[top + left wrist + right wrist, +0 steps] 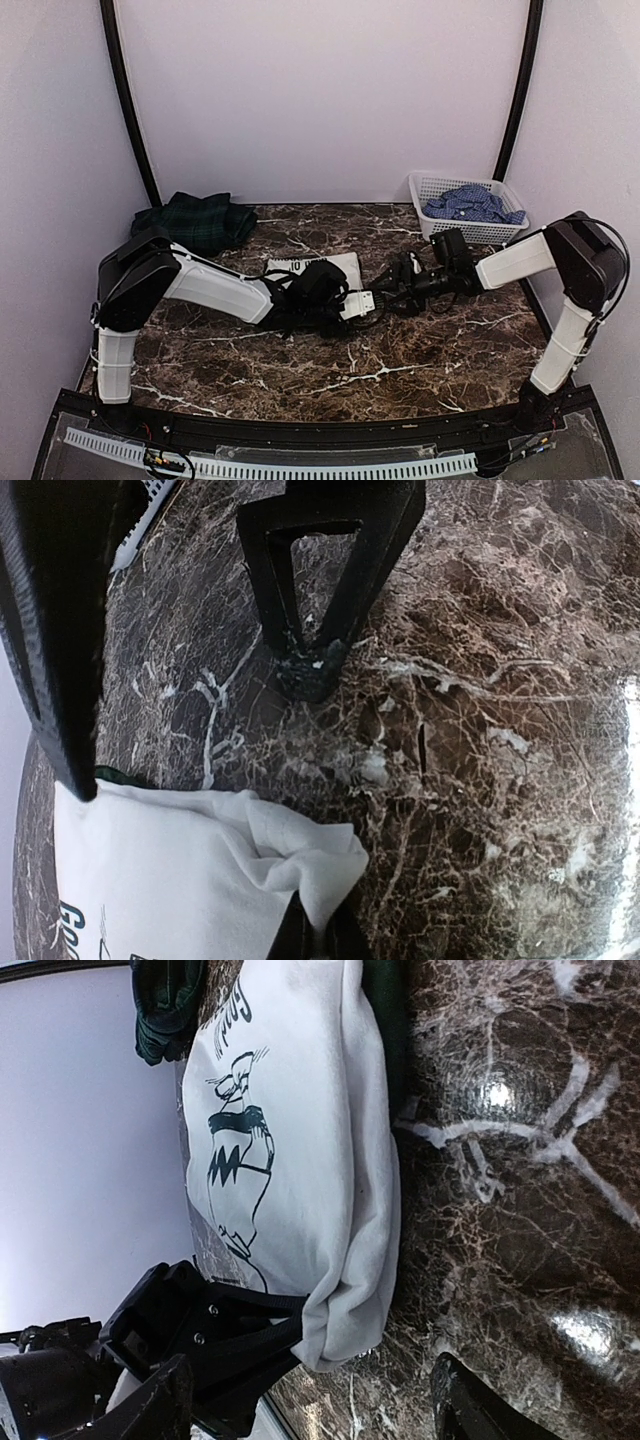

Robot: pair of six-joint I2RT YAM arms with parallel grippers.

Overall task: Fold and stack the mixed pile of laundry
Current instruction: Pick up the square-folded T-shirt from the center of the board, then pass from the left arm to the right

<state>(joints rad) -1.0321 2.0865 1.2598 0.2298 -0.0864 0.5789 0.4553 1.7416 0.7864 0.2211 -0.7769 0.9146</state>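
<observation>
A white garment (330,264) with a dark printed figure (235,1160) lies folded on the marble table (420,350). My left gripper (318,922) is shut on its near corner (345,1320), which bunches up between the fingers. My right gripper (310,1415) hovers just beside that corner, open, with nothing between its fingers (470,1410). In the top view the two grippers meet at mid-table, left (365,302) and right (403,276). A dark green plaid garment (195,220) lies at the back left. A blue-and-white checked shirt (472,203) sits in the basket.
A white lattice basket (430,190) stands at the back right against the wall. Light walls and black corner posts (125,100) close in the table. A dark green part (385,1020) shows under the white garment's edge.
</observation>
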